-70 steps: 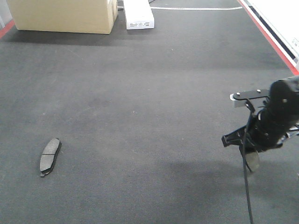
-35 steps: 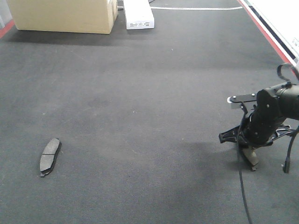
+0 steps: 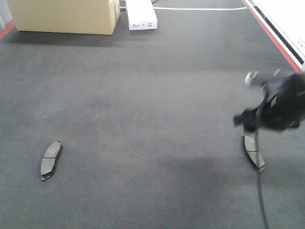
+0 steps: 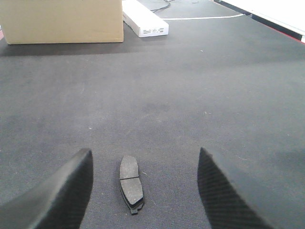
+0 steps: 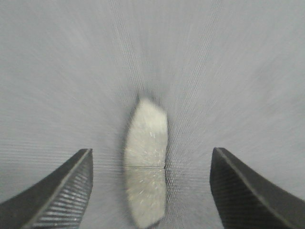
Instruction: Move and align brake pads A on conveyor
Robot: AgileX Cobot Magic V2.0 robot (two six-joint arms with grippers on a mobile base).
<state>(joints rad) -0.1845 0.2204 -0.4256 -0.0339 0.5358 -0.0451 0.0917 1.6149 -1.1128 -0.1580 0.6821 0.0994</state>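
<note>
Right claw point(image 5: 151, 151) gapes wide, empty, a dark grey flat curved brake pad point(image 5: 147, 171) on the rough charcoal conveyor belt point(image 3: 143, 95) between its jaws; left claw point(image 4: 144, 151) likewise. Stiff, thin, probably heavy: pinch its long edges.

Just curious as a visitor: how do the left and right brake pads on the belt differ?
The left brake pad lies far left on the conveyor; the right brake pad lies toward its right side. The left pad's far end leans right, the right pad's leans left. A blurred arm hangs just above the right pad; none shows over the left pad in the front view. Both are flat, dark grey, with a cross groove.
</note>
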